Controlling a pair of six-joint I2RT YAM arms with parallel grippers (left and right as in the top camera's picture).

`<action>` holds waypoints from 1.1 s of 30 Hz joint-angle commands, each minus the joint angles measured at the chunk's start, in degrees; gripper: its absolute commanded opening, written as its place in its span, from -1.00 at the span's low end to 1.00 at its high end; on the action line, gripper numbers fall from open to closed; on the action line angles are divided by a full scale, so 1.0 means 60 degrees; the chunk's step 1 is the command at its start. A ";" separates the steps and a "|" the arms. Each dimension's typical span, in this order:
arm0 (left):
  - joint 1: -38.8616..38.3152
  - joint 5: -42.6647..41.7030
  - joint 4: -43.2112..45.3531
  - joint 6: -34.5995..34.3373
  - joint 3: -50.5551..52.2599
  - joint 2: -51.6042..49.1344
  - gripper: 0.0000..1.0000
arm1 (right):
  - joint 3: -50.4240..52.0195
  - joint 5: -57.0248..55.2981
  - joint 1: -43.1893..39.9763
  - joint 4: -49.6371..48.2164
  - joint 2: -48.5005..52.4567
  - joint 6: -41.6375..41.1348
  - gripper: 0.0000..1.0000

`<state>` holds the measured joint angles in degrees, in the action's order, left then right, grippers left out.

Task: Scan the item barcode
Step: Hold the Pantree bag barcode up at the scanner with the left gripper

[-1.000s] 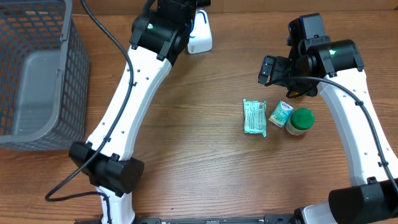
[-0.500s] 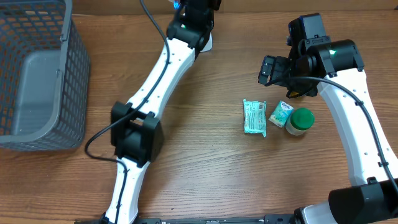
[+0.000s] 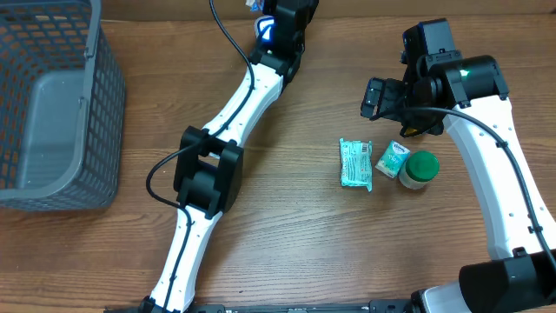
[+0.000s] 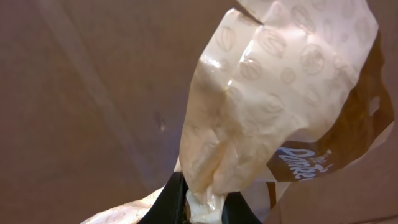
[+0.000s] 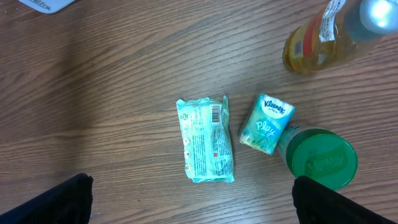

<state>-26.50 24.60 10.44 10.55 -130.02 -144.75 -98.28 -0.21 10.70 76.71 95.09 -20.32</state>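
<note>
The green wipes packet (image 3: 355, 163) lies flat near the middle of the tabletop (image 3: 287, 226), and everything else sits around it. A small tissue pack (image 3: 392, 160) lies just beside it on the right arm's side, and a green-lidded jar (image 3: 420, 169) stands against the far side of that pack. Beyond those, farther back from the packet, a bottle (image 5: 323, 37) of amber liquid stands on the wood; from overhead the right arm covers it. The right pincer (image 5: 189, 186) hangs above and behind the packet with its jaws spread wide and nothing between them. Well off to the other side of the packet stands a grey mesh basket (image 3: 87, 113). The left arm (image 3: 234, 113) stretches far past the packet to the back edge, hiding most of a white device (image 3: 264, 28) glowing blue. There the left pincer (image 4: 189, 202) is clamped on the bottom seam of a cream wrapper (image 4: 273, 93) with brown print, held up against a plain brown surface.
</note>
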 commanded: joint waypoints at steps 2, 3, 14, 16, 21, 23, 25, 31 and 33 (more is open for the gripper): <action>0.0007 -0.0335 0.0393 0.0098 -0.0073 -0.0361 -0.91 | -0.0058 0.0022 0.0018 -0.0025 -0.0138 0.0040 1.00; 0.0007 -0.0342 0.0375 0.0095 -0.0073 -0.0372 -0.92 | -0.0058 0.0022 0.0018 -0.0022 -0.0138 0.0040 1.00; 0.0000 -0.0823 -0.0175 -0.0907 -0.0073 -0.0441 -0.91 | -0.0058 0.0022 0.0018 -0.0022 -0.0138 0.0040 1.00; 0.0000 -0.0827 -0.0175 -0.0933 -0.0073 -0.0510 -0.92 | -0.0058 0.0022 0.0018 -0.0022 -0.0138 0.0040 1.00; -0.0011 -0.0812 -0.0291 -0.1086 -0.0073 -0.0736 -0.92 | -0.0058 0.0022 0.0018 -0.0025 -0.0138 0.0040 1.00; -0.0025 -0.0790 -0.0557 -0.1162 -0.0073 -0.0750 -0.91 | -0.0058 0.0022 0.0018 -0.0022 -0.0138 0.0040 1.00; -0.0036 -0.0790 -0.0841 -0.1162 -0.0073 -0.0754 -0.91 | -0.0058 0.0022 0.0018 -0.0022 -0.0138 0.0040 1.00; -0.0091 -0.0790 -0.1239 -0.1158 -0.0073 -0.0754 -0.92 | -0.0058 0.0022 0.0018 -0.0022 -0.0138 0.0040 1.00; -0.0113 -0.0790 -0.1235 -0.1297 -0.0073 -0.0750 -0.92 | -0.0058 0.0022 0.0018 -0.0025 -0.0138 0.0040 1.00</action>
<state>-26.65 20.12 3.16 4.71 -130.02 -148.18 -98.28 -0.23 10.70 76.71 95.09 -20.34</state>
